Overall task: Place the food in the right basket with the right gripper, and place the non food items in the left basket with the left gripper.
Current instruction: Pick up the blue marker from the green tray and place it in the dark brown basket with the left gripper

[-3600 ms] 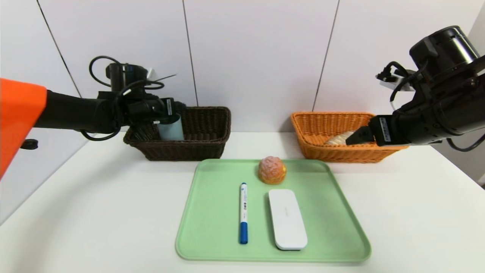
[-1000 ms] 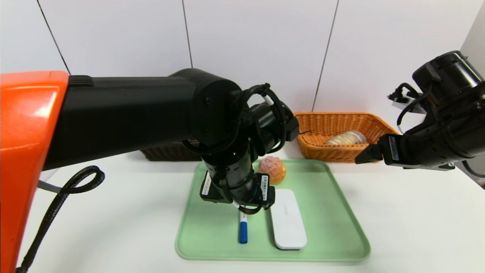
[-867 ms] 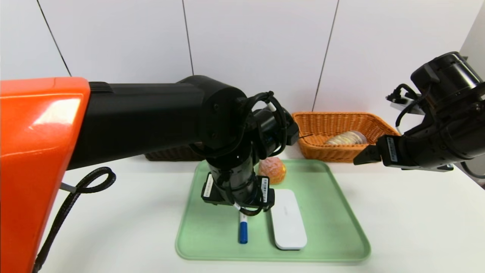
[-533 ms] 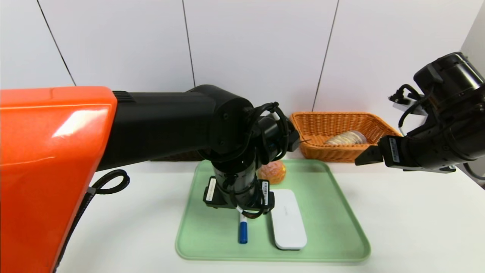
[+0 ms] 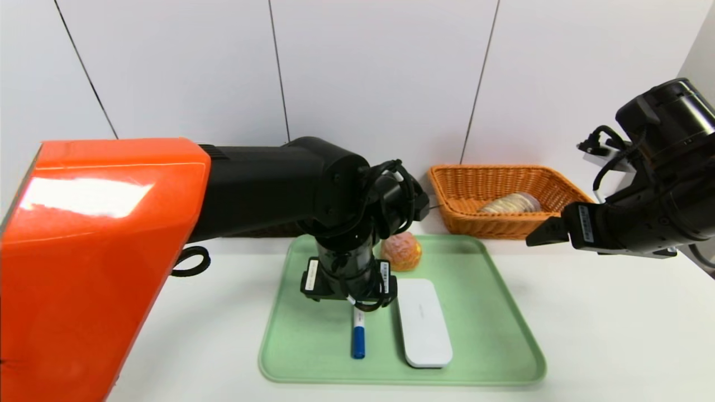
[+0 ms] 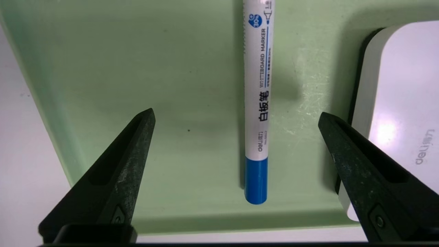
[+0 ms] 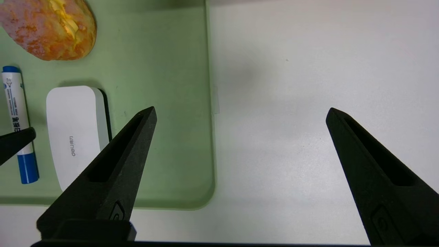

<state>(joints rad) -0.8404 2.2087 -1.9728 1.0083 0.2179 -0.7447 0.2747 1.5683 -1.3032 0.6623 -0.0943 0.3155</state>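
Orange wicker right basket [image 5: 511,225], head view, about 1 o'clock from the green tray [image 5: 491,335]; twisted bread loaf [image 5: 511,203] inside. Dark brown left basket [image 5: 268,230], 10 o'clock, mostly hidden behind the left arm [image 5: 262,184]. Round bun [image 5: 401,251] on tray, 12 o'clock, near the far rim. Marker pen [image 5: 358,340], 8 o'clock of tray centre, blue cap toward 6 o'clock, upper part hidden under the left gripper [image 5: 350,293]. White case [image 5: 424,324] lies beside it, toward 3 o'clock. Right gripper [image 5: 550,231] hangs at 2 o'clock, just off the tray, in front of the right basket.

Left wrist view: fingers [image 6: 132,164] wide apart, nothing between them gripped. Marker pen lies flat on tray, lined up between the tips; one finger overlaps the white case in view, contact can't be told.

Right wrist view: fingers [image 7: 370,161] wide apart, holding nothing, over tray edge and white table [image 7: 274,154]. Bun, marker and case all show on tray. Left gripper's fingertip crosses the marker in view.
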